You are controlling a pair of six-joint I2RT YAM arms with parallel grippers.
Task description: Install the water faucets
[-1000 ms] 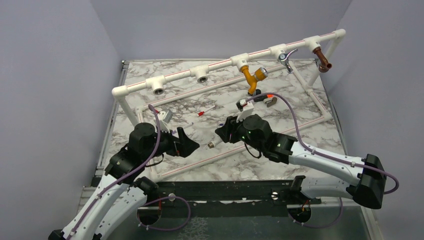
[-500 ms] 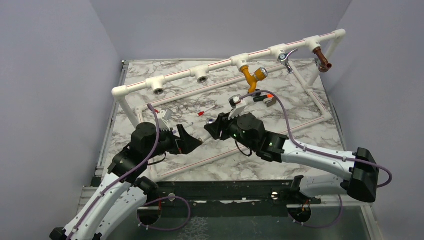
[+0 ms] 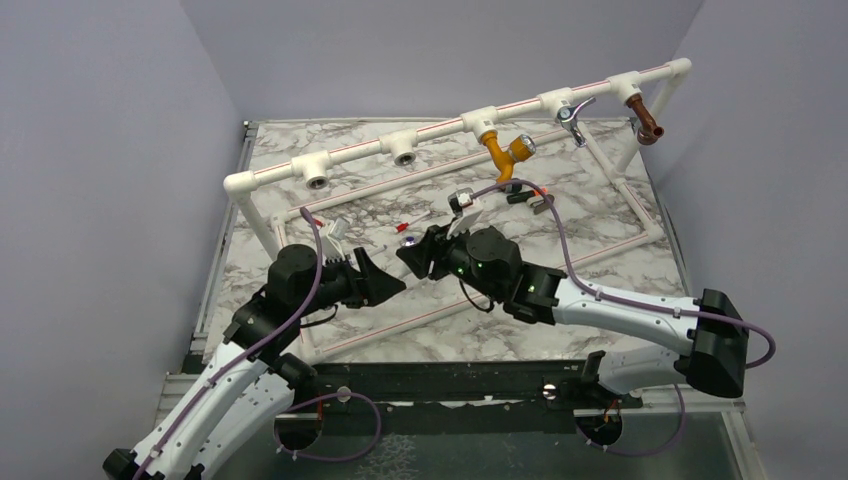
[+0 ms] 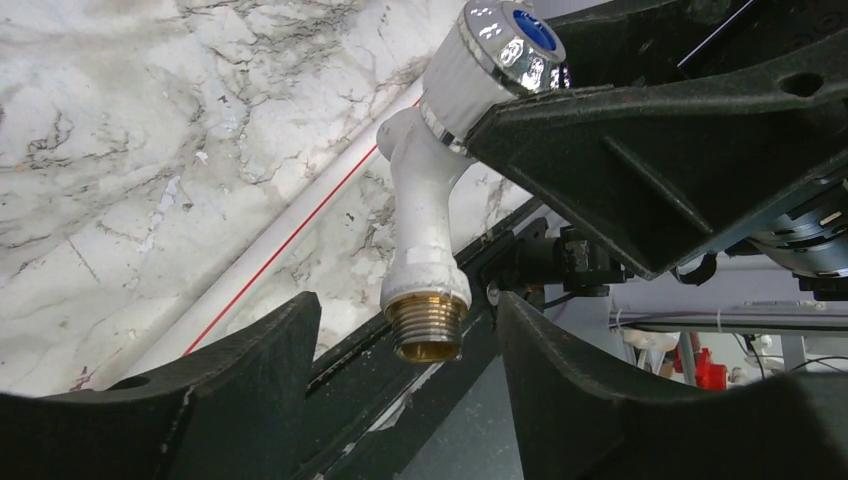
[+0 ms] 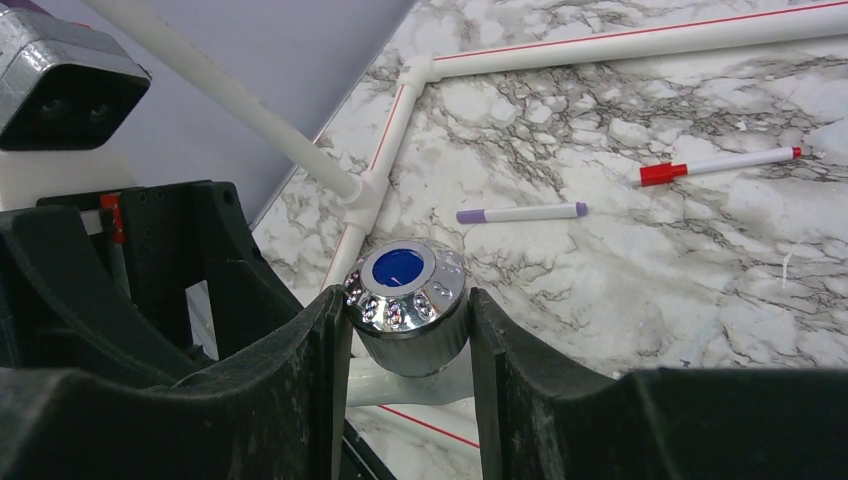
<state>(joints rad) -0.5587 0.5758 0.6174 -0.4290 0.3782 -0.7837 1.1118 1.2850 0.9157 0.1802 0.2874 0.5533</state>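
Handover of white faucet at centre of the top view: right gripper clamps its chrome knob, and its brass thread hangs untouched between the wide-spread jaws of left gripper. Judged risk: the round knob may swivel or slip if the left claw closes off-centre, dropping the tap. Against one second earlier, the right arm has carried the faucet up and leftward, nearer the left claw

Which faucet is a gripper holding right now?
The white faucet with the chrome, blue-capped knob: the right gripper clamps its knob. The yellow, chrome-levered and brown ones hang from the pipe frame.
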